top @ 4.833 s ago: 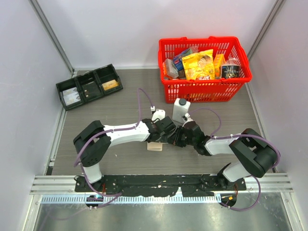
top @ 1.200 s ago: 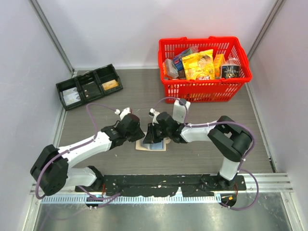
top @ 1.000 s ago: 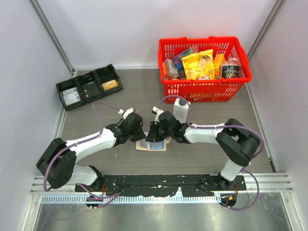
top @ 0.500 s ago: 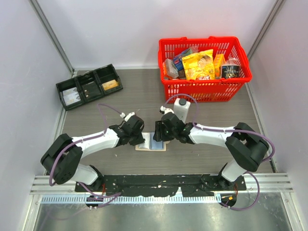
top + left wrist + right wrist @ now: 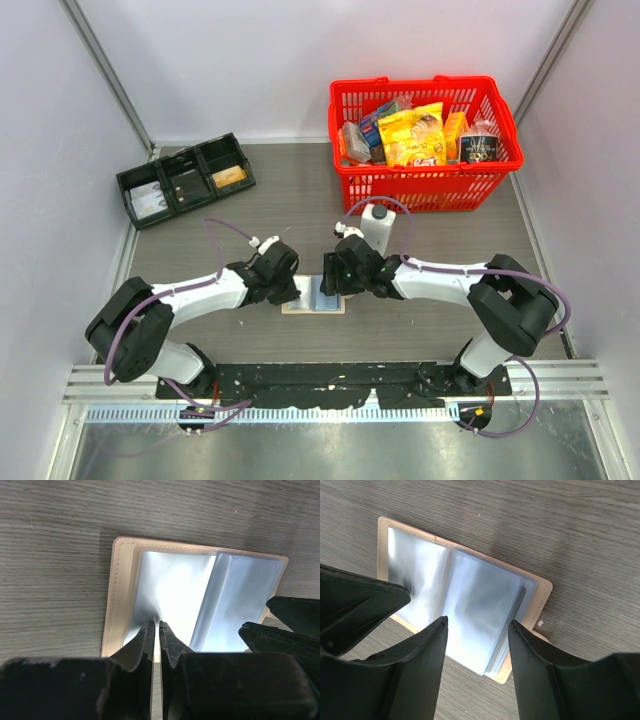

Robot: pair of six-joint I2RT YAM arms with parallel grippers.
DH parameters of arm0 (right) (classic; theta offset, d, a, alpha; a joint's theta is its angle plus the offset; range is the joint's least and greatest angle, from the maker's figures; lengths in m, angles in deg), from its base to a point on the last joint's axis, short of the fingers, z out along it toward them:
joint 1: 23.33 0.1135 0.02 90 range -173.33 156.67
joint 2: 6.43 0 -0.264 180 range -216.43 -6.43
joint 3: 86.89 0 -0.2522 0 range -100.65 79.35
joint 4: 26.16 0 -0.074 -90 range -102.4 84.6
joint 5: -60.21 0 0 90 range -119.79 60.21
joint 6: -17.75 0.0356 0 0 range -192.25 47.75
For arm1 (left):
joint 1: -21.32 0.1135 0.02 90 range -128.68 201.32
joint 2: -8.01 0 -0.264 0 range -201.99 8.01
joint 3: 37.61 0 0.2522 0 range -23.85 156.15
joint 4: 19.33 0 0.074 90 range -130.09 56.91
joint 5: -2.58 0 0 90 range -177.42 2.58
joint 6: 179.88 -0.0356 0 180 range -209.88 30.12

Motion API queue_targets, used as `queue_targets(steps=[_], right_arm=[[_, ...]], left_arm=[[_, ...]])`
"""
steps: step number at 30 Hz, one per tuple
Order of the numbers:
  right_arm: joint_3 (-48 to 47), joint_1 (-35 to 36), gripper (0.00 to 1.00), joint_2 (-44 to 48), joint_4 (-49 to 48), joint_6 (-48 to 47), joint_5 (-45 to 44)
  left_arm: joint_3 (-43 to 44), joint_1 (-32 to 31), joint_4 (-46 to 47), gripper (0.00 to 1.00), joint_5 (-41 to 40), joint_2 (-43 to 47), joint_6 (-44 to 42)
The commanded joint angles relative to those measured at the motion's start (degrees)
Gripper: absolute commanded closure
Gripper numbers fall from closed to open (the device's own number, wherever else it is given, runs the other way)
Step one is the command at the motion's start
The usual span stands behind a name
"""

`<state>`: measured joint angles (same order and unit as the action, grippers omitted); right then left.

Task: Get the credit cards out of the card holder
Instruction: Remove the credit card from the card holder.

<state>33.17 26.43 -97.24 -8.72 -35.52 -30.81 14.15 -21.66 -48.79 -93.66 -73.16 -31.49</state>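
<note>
Flat tan card holder (image 5: pixel 314 299) w/ clear plastic sleeves is lying open on the grey wood-grain table (image 5: pixel 220 235), near the front centre, between the two arms. In the left wrist view the card holder (image 5: pixel 200 592) is showing a glossy left sleeve and a bluish right stack inside a stitched tan border. In the right wrist view the same holder (image 5: pixel 470 597) is sitting at a slant, its sleeves fanning slightly at the right edge. The left gripper (image 5: pixel 298 291) is coming in from the left. Its fingers are drawn together w/ only a slit btwn them, and the left gripper (image 5: pixel 155 625) appears to be touching the middle of the left sleeve. The right gripper (image 5: pixel 329 287) is reaching in from the right. Its fingers are standing well apart as the right gripper (image 5: pixel 477 624) is hovering over the right stack, gripping nothing. A white bottle w/ black cap (image 5: pixel 377 228) is standing just behind the right arm. A red plastic basket (image 5: pixel 430 84) of packaged groceries is sitting at the back right. A black three-compartment tray (image 5: pixel 185 180) is sitting at the back left, well apart from the holder.
</note>
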Motion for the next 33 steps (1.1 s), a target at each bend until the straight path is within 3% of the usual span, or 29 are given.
queue_targets(steps=[1,7,18,33], right_arm=[[0.38,0.08,0.44,-0.43,-2.36,0.62,2.14],[0.38,0.08,0.49,-0.25,-5.79,0.71,5.32],[0.65,-0.01,0.5,0.45,-10.97,0.88,10.33],[-4.71,0.6,0.49,-8.85,-18.36,2.56,19.73]], left_arm=[[-1.26,0.27,1.99,0.9,1.05,-1.63,0.76],[-1.17,0.35,2.87,0.9,2.46,-2.33,0.76],[-1.52,0.35,4.1,0.91,3.69,-2.07,1.37],[-3.54,0.35,-3.01,0.87,-7.2,15.23,4.01]])
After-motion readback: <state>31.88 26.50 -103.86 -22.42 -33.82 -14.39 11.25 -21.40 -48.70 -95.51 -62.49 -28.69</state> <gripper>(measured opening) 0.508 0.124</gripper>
